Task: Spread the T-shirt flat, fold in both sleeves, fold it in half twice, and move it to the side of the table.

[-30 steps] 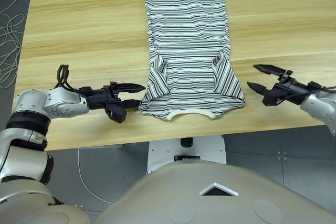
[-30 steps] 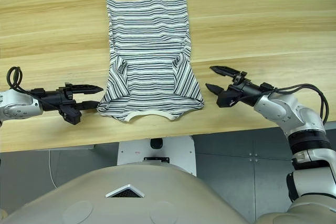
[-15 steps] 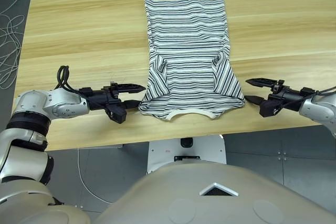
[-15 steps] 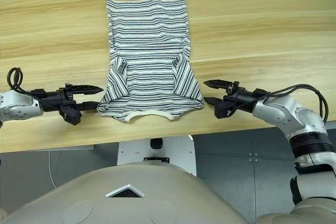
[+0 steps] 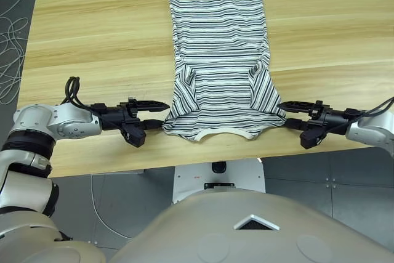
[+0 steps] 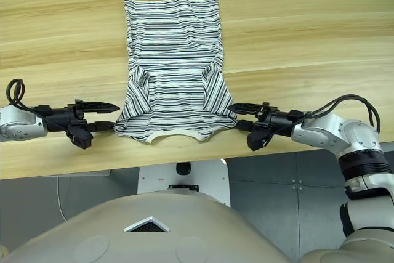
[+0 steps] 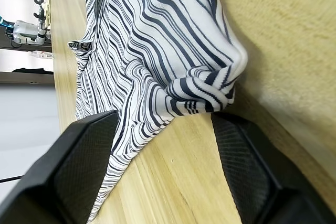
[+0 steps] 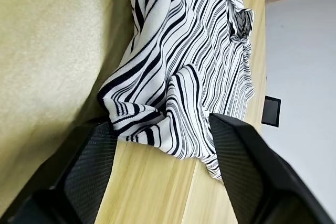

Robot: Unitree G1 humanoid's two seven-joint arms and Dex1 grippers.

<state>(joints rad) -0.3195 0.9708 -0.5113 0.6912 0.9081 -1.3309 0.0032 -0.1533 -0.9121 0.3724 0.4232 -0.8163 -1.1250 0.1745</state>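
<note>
A black-and-white striped T-shirt (image 5: 220, 60) lies on the wooden table (image 5: 92, 29), both sleeves folded in and the collar toward the front edge. My left gripper (image 5: 163, 114) is open at the shirt's near-left corner. In the left wrist view that corner (image 7: 210, 77) bulges between the two black fingers (image 7: 79, 166). My right gripper (image 5: 284, 115) is open at the near-right corner. In the right wrist view that corner's folds (image 8: 157, 98) sit between its fingers (image 8: 241, 166). Both grippers lie low on the tabletop.
Bare wood stretches wide to the left and right of the shirt and beyond its far hem. The table's front edge (image 5: 203, 155) runs just below the collar. Loose cables (image 5: 9, 41) lie on the floor past the left edge.
My right gripper has moved left and lower, from open table up to the shirt's near-right corner. The left gripper has barely shifted, and the shirt lies as before.
</note>
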